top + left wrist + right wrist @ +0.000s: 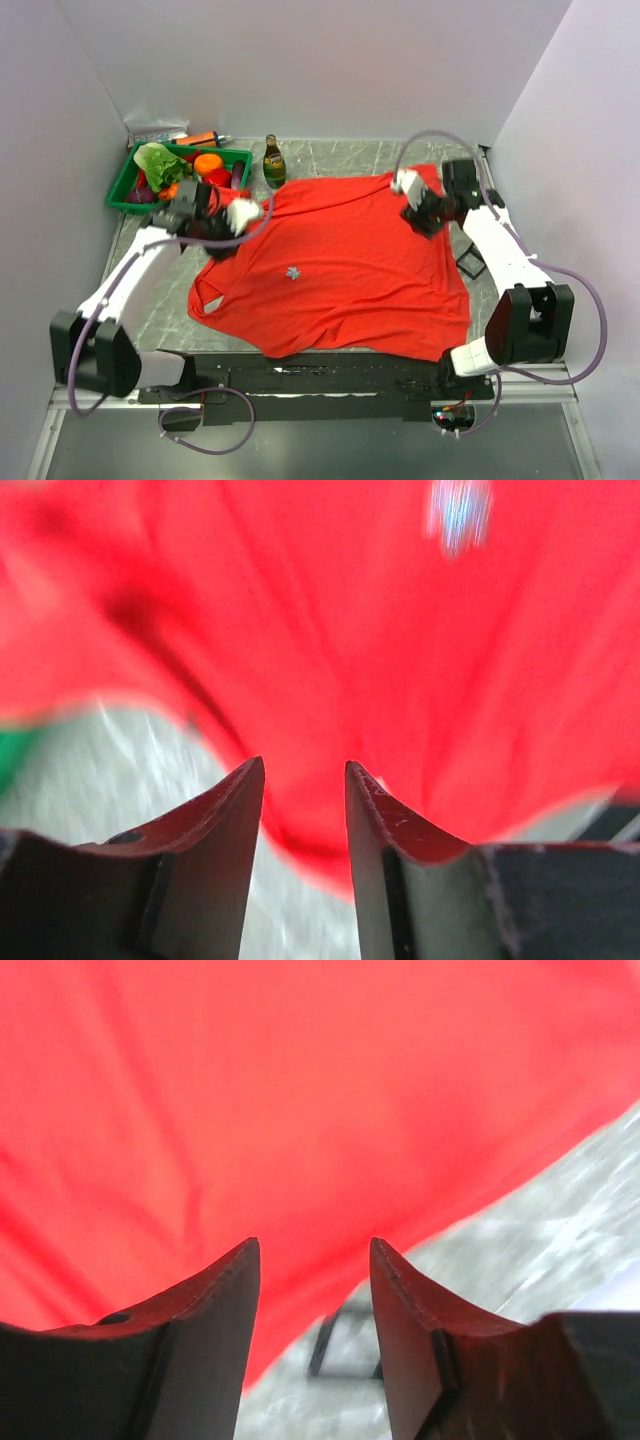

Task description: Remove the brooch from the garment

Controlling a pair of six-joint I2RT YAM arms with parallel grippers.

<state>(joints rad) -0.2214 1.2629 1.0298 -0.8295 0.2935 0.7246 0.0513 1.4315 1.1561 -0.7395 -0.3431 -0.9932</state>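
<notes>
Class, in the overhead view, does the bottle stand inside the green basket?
No, the bottle stands on the table beside the basket.

A grey marbled counter (340,155) is covered across the middle of the frame by the red garment (350,270), spread out. A green basket (121,183) is set at the upper left, a dark bottle (273,163) stands upright near it, and a black frame (470,262) lies just beside the garment's right edge.

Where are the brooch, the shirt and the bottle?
brooch (291,272): top view, on its middle.
shirt (372,288): top view, on bare fabric right of centre.
bottle (273,166): top view, on its body.
</notes>
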